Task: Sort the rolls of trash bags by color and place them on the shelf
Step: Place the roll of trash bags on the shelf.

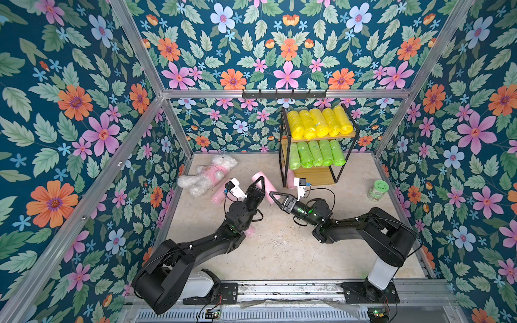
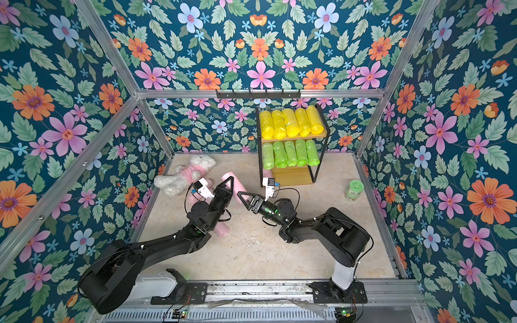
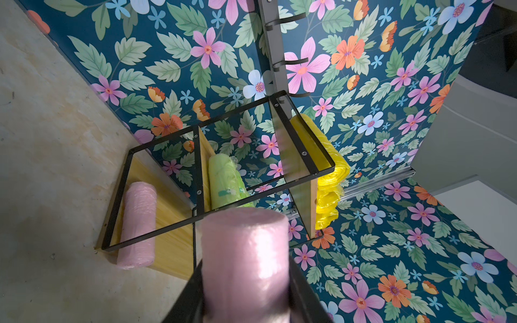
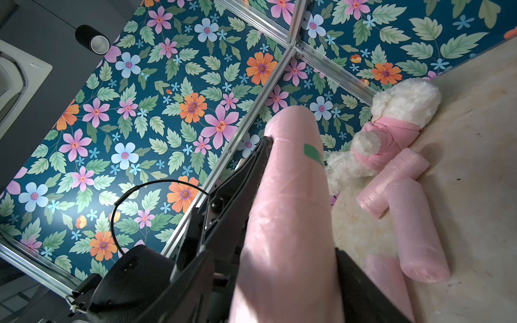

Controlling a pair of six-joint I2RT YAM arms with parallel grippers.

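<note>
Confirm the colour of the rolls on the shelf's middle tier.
Light green. The five rolls lie side by side on the shelf; both top views show it best.

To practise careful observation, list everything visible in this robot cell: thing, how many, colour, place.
shelf: one, wood with black frame, back of table
yellow rolls: five, yellow, top tier
green rolls: five, light green, middle tier
shelved pink roll: one, pink, bottom tier
held pink roll: one, pink, gripped above table
plush toy: one, white, pink shirt, on table
loose pink rolls: three, pink, on table, two beside plush toy
jar: one, green lid, on table
hook rail: one, black, back wall
left hand: one, black, shut on held pink roll
right hand: one, black, around that roll, grip unclear
</note>
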